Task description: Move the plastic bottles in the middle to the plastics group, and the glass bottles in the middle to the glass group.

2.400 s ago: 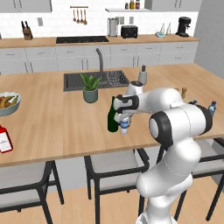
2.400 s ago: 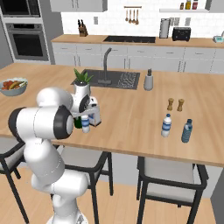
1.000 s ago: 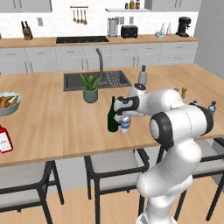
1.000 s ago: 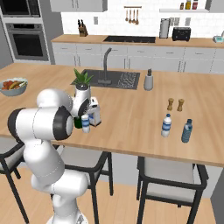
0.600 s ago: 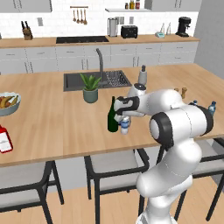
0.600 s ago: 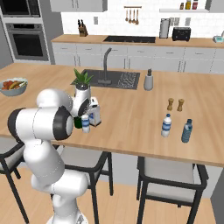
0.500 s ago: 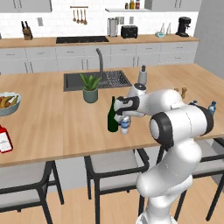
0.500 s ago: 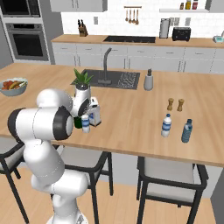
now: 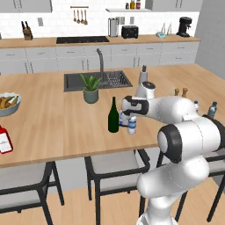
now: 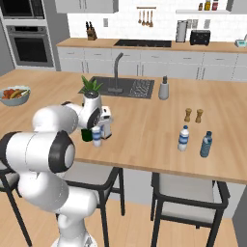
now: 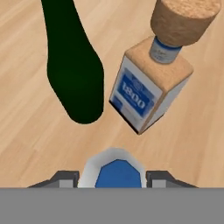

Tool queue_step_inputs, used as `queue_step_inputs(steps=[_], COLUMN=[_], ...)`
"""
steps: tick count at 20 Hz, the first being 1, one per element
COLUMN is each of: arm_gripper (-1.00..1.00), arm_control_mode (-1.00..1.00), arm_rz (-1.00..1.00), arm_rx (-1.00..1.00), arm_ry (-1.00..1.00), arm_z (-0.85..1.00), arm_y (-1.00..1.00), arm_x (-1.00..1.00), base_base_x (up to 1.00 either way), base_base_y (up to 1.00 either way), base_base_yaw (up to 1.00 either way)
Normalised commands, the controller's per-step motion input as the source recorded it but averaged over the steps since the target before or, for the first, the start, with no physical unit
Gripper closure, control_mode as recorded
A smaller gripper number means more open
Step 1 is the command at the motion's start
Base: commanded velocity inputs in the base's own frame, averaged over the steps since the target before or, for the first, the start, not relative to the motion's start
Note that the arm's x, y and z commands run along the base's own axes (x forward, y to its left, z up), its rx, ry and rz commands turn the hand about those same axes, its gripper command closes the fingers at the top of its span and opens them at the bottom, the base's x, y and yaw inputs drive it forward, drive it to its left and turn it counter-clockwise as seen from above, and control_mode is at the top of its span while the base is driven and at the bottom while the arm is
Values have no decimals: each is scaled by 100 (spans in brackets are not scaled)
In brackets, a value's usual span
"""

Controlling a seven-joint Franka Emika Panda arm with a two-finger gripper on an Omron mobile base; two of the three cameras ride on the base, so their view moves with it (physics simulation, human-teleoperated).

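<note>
The claw and the small water bottle have shifted a little to the right over the last moments: the claw (image 11: 113,178) is low at the counter's (image 9: 52,132) front edge, its tips on both sides of the small water bottle (image 9: 132,125), which stands beside the green wine bottle (image 9: 113,116). The grasp seems settled; lifting comes next.

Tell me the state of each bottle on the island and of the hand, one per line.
Small water bottle: upright, between the hand's fingertips.
Green wine bottle: upright, free.
Square cork-stoppered bottle: upright, stopper in, free.
Red bottle: upright near the island's left end.
Two plastic water bottles: upright, side by side near the pepper mills.
Hand: around the small water bottle; grip closure unclear.
</note>
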Motion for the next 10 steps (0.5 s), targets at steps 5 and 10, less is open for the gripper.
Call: queue_step_inputs(steps=[5, 10], arm_gripper=[100, 100], arm_control_mode=[-100, -100], arm_rz=[-19, -23], arm_rx=[0, 0], arm_ry=[0, 0], arm_z=[13, 0], arm_y=[-70, -93], arm_x=[-5, 0], base_base_x=[0, 0], base_base_y=[0, 0], base_base_yaw=[0, 0])
